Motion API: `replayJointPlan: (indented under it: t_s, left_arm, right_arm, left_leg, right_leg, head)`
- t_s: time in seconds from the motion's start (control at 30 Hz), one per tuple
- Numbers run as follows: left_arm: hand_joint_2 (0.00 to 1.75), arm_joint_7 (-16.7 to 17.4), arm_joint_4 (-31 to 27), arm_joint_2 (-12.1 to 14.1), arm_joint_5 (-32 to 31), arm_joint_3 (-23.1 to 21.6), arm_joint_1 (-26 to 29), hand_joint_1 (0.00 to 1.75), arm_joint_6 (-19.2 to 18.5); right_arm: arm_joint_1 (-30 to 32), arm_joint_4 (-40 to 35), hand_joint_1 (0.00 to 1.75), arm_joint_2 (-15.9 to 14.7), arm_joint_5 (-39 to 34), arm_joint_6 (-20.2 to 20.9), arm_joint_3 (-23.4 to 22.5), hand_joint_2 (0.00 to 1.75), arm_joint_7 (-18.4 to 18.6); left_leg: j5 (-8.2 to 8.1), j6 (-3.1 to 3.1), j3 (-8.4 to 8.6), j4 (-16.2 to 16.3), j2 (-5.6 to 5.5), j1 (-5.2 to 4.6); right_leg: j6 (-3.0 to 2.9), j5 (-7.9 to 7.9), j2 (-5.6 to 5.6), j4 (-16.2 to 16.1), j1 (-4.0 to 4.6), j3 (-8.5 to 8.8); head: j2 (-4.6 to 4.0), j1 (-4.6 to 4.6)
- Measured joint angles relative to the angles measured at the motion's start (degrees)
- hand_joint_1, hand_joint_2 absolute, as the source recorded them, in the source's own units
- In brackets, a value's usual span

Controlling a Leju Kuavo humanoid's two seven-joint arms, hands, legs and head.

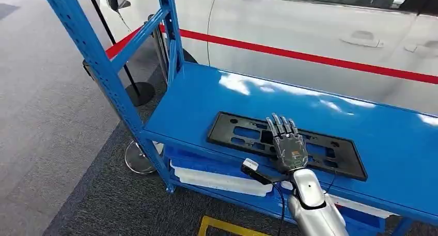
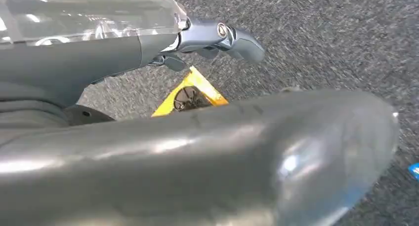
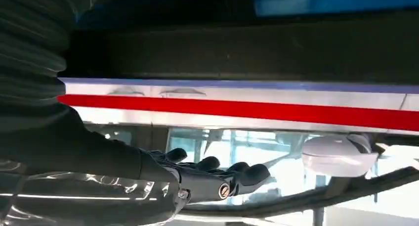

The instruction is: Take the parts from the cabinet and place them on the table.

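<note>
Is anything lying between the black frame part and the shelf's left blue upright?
No. In the head view, only bare blue shelf surface lies between the black frame part and the upright.

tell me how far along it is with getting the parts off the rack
Early. Nothing looks moved yet: the black frame part lies flat on the blue shelf. The right robot hand is stretched flat over it, fingers extended, no grip. Gripping, lifting and carrying to the table remain.
</note>
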Motion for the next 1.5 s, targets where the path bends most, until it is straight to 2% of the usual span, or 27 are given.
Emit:
replayJointPlan:
  t_s: [0.1, 0.13, 0.17, 0.27, 0.3, 0.33, 0.37, 0.43, 0.47, 0.6, 0.67, 0.77, 0.8, 0.83, 0.87, 0.93, 0.97, 1.03, 1.1, 1.17, 1.23, 1.3, 1.33, 1.37, 1.43, 1.47, 1.5]
  left_arm:
    - [0.00, -0.02, 0.00, -0.02, 0.00, -0.06, -0.01, 0.00, 0.15]
    - [0.00, -0.09, 0.00, 0.00, 0.00, -0.11, -0.01, 0.00, 0.17]
    - [0.00, -0.22, 0.00, -0.02, 0.00, -0.24, -0.02, 0.00, 0.24]
    - [0.00, -0.22, 0.00, 0.00, 0.00, -0.50, 0.04, 0.00, 0.41]
    - [0.00, -0.17, 0.00, -0.02, 0.00, -0.59, 0.13, 0.00, 0.44]
    - [0.00, -0.17, 0.00, -0.02, 0.00, -0.72, 0.21, 0.00, 0.44]
    - [0.00, -0.15, 0.00, 0.00, 0.00, -0.81, 0.25, 0.00, 0.44]
    - [0.00, -0.15, 0.00, 0.00, 0.00, -0.85, 0.18, 0.00, 0.46]
    - [0.00, -0.15, 0.00, 0.00, 0.00, -0.87, 0.16, 0.00, 0.48]
    - [0.00, -0.11, 0.00, 0.00, 0.00, -0.92, 0.10, 0.00, 0.52]
    - [0.00, -0.09, 0.00, -0.11, 0.00, -0.94, 0.02, 0.00, 0.52]
    - [0.00, -0.04, 0.00, -0.13, 0.00, -0.94, 0.03, 0.00, 0.52]
    - [0.00, -0.04, 0.00, -0.13, 0.00, -0.94, 0.11, 0.00, 0.52]
    - [0.00, -0.02, 0.00, -0.11, 0.00, -0.94, 0.18, 0.00, 0.52]
    - [0.00, -0.02, 0.00, -0.13, 0.02, -0.94, 0.20, 0.00, 0.52]
    - [0.00, -0.02, 0.00, -0.13, 0.09, -0.94, 0.16, 0.00, 0.50]
    - [0.00, -0.02, 0.00, -0.15, 0.07, -0.94, 0.16, 0.00, 0.50]
    - [0.00, 0.37, 0.00, -0.09, 0.00, -0.96, 0.06, 0.00, 0.33]
    - [0.00, 0.83, 0.00, -0.02, -0.07, -1.09, 0.08, 0.00, -0.31]
    - [0.00, 1.53, 0.02, 0.64, -0.07, -1.25, 0.10, 0.00, -0.42]
    - [0.00, 2.25, 0.11, 0.92, 0.02, -1.29, 0.14, 0.00, -0.35]
    - [0.00, 2.56, 0.24, 1.22, 0.02, -1.31, 0.22, 0.00, -0.31]
    - [0.00, 2.58, 0.31, 1.36, 0.04, -1.31, 0.26, 0.00, -0.28]
    - [0.00, 2.75, 0.35, 1.49, 0.02, -1.33, 0.24, 0.00, -0.22]
    - [0.00, 3.69, 0.37, 1.66, -0.09, -1.40, 0.25, 0.00, 0.57]
    - [0.00, 4.22, 0.37, 1.75, -0.09, -1.46, 0.18, 0.00, 1.00]
    - [0.00, 4.81, 0.42, 1.77, -0.09, -1.60, 0.14, 0.00, 1.29]
  right_arm:
    - [-1.22, 2.45, 1.75, 0.39, -0.33, 0.02, 0.46, 1.75, 0.83]
    - [-1.76, 3.39, 1.75, 0.70, -1.16, -0.26, 0.61, 1.75, 0.83]
    - [-2.31, 4.31, 1.75, 0.85, -2.16, -0.70, 0.63, 1.75, 0.72]
    - [-2.85, 6.38, 1.75, 1.29, -5.01, -1.77, 0.65, 1.75, -0.07]
    - [-2.85, 6.97, 1.75, 1.31, -5.66, -1.86, 0.65, 1.75, -0.13]
    - [-2.88, 7.34, 1.75, 1.31, -5.95, -1.90, 0.65, 1.75, -0.20]
    - [-2.96, 7.69, 1.75, 1.31, -6.08, -1.97, 0.63, 1.75, -0.22]
    - [-3.32, 8.08, 1.75, 1.31, -6.19, -2.23, 0.63, 1.75, -0.29]
    - [-3.52, 8.24, 1.75, 1.31, -6.21, -2.27, 0.63, 1.75, -0.29]
    - [-4.00, 8.94, 1.75, 1.31, -6.32, -2.30, 0.63, 1.75, -0.35]
    - [-4.18, 9.09, 1.75, 1.27, -6.57, -2.36, 0.63, 1.75, -0.46]
    - [-4.24, 9.16, 1.75, 1.07, -9.09, -2.84, 0.53, 1.75, -1.68]
    - [-4.13, 9.16, 1.75, 0.90, -10.21, -3.08, 0.48, 1.75, -2.35]
    - [-4.11, 9.13, 1.75, 0.74, -11.13, -3.24, 0.41, 1.75, -2.85]
    - [-4.15, 9.09, 1.75, 0.57, -11.89, -3.34, 0.35, 1.75, -3.26]
    - [-4.17, 8.19, 1.75, 0.28, -14.06, -3.65, -0.18, 1.75, -4.64]
    - [-4.22, 7.26, 1.75, 0.11, -15.68, -4.06, -0.59, 1.75, -5.68]
    - [-4.13, 5.28, 1.75, 0.02, -19.03, -4.63, -1.10, 1.75, -7.72]
    - [-3.35, 1.65, 1.75, -0.26, -25.43, -4.22, -1.97, 1.75, -10.96]
    - [-2.47, -3.49, 1.75, -0.61, -36.90, -1.32, -2.76, 1.75, -16.19]
    - [-1.52, -10.69, 1.75, -1.45, -55.17, 5.09, -4.24, 1.75, -23.97]
    - [-0.72, -18.39, 1.75, -1.99, -75.44, 8.48, -5.38, 1.75, -22.90]
    - [-0.49, -20.51, 1.75, -2.23, -81.83, 8.99, -5.86, 1.75, -22.10]
    - [0.25, -22.20, 1.75, -2.51, -85.06, 9.55, -6.38, 1.75, -22.29]
    - [2.50, -26.67, 1.75, -3.23, -87.10, 11.68, -7.43, 1.75, -24.85]
    - [3.66, -29.38, 1.75, -3.78, -90.79, 13.15, -7.87, 1.75, -25.65]
    - [4.47, -32.73, 1.75, -4.79, -95.53, 14.19, -8.33, 1.75, -26.28]
  left_leg:
    - [-0.01, -0.98, 0.16, -0.23, 0.05, 0.16]
    - [-0.53, -1.30, -0.09, 0.40, 0.07, 0.35]
    - [-2.05, -1.63, -0.96, 2.60, 0.11, 0.37]
    - [-8.34, -2.27, -7.34, 15.98, 0.11, 0.60]
    - [-8.69, -2.33, -8.77, 18.67, 0.12, 0.62]
    - [-7.60, -2.32, -8.70, 18.20, 0.12, 0.66]
    - [-5.20, -2.23, -7.11, 14.65, 0.12, 0.67]
    - [0.03, -1.88, -1.83, 3.93, 0.16, 0.67]
    - [0.00, -1.58, -0.43, 0.74, 0.19, 0.58]
    - [0.09, -0.21, -0.28, 0.28, 0.10, 0.33]
    - [0.58, 0.65, 0.05, -0.37, 0.22, 0.74]
    - [0.55, 0.97, -0.16, -0.35, 0.27, 0.63]
    - [0.53, 0.99, -0.16, -0.30, 0.26, 0.64]
    - [0.51, 0.97, -0.08, -0.30, 0.24, 0.64]
    - [0.44, 0.92, 0.07, -0.29, 0.19, 0.64]
    - [0.21, 0.77, 0.54, -0.27, 0.09, 0.63]
    - [0.09, 0.60, 0.69, -0.26, 0.10, 0.67]
    - [-0.09, -0.10, 0.57, -0.13, 0.11, 0.43]
    - [-0.12, -0.74, 0.81, -0.35, 0.13, 0.65]
    - [-1.25, -1.29, 0.46, 1.09, 0.22, 0.63]
    - [-5.89, -1.64, -2.68, 8.49, 0.23, 0.84]
    - [-9.23, -2.11, -6.29, 16.80, 0.24, 1.01]
    - [-8.85, -2.27, -6.64, 17.63, 0.24, 1.11]
    - [-7.43, -2.38, -5.79, 15.89, 0.24, 1.21]
    - [-2.43, -2.49, -0.87, 6.05, 0.28, 1.49]
    - [-1.08, -2.25, 1.49, 0.76, 0.28, 1.54]
    - [-1.74, -1.72, 1.56, 0.50, 0.17, 0.87]
  right_leg:
    - [-0.86, 0.03, 0.10, -0.14, 0.17, -0.02]
    - [-1.40, 0.30, -0.05, -0.56, -0.23, 0.24]
    - [-1.66, 0.23, -0.08, -0.59, -0.23, 0.29]
    - [-2.12, 0.13, -0.23, -0.57, -0.03, 0.24]
    - [-2.16, 0.10, -0.25, -0.55, 0.06, 0.27]
    - [-2.15, 0.08, -0.24, -0.54, 0.09, 0.32]
    - [-2.11, 0.05, -0.18, -0.53, 0.10, 0.42]
    - [-1.86, -0.14, -0.01, -0.47, 0.10, 0.81]
    - [-1.64, -0.26, 0.06, -0.40, 0.31, 0.84]
    - [-0.37, -0.12, 0.35, -0.42, 0.44, 0.70]
    - [0.17, -1.70, 0.25, 1.36, 0.45, 0.07]
    - [0.68, -8.14, 0.20, 14.33, 0.09, -6.10]
    - [0.76, -8.90, 0.20, 17.70, 0.08, -7.82]
    - [0.78, -8.18, 0.20, 18.03, 0.04, -8.12]
    - [0.70, -6.06, 0.19, 15.41, 0.04, -6.99]
    - [0.10, -0.66, 0.19, 4.95, 0.13, -1.75]
    - [-0.47, 0.33, 0.18, 0.02, 0.33, 0.57]
    - [-0.67, 0.01, 0.20, -0.57, 0.77, 0.79]
    - [-1.12, -0.02, 0.34, -0.65, 1.04, 0.88]
    - [-1.82, 0.63, 0.18, -1.77, 0.33, 1.49]
    - [-2.25, 0.62, 0.15, -1.78, 0.24, 1.46]
    - [-2.25, 0.62, 0.18, -1.73, 0.28, 1.44]
    - [-2.20, 0.63, 0.20, -1.72, 0.23, 1.47]
    - [-2.13, 0.63, 0.19, -1.64, 0.17, 1.47]
    - [-1.65, 0.41, 0.19, -0.99, -0.10, 1.16]
    - [-1.29, 0.21, 0.18, -0.42, -0.23, 0.83]
    - [-0.71, 0.18, 0.24, -0.17, -0.02, 0.41]
  head:
    - [-0.02, 0.00]
    - [0.00, -0.02]
    - [-0.02, -0.02]
    - [-0.02, -0.02]
    - [-0.02, -0.02]
    - [0.00, -0.02]
    - [-0.02, -0.02]
    - [-0.02, -0.02]
    - [-0.02, -0.02]
    - [0.00, -0.02]
    - [-0.02, 0.02]
    - [-0.02, 0.00]
    - [0.00, 0.00]
    - [-0.02, 0.00]
    - [-0.02, 0.00]
    - [-0.02, 0.00]
    - [-0.02, 0.00]
    - [-0.02, 0.00]
    - [0.00, 0.00]
    - [-0.02, 0.00]
    - [0.00, -0.04]
    - [-0.02, -0.02]
    - [-0.02, -0.02]
    - [-0.02, -0.02]
    - [-0.02, -0.02]
    - [-0.02, -0.02]
    - [0.00, -0.02]
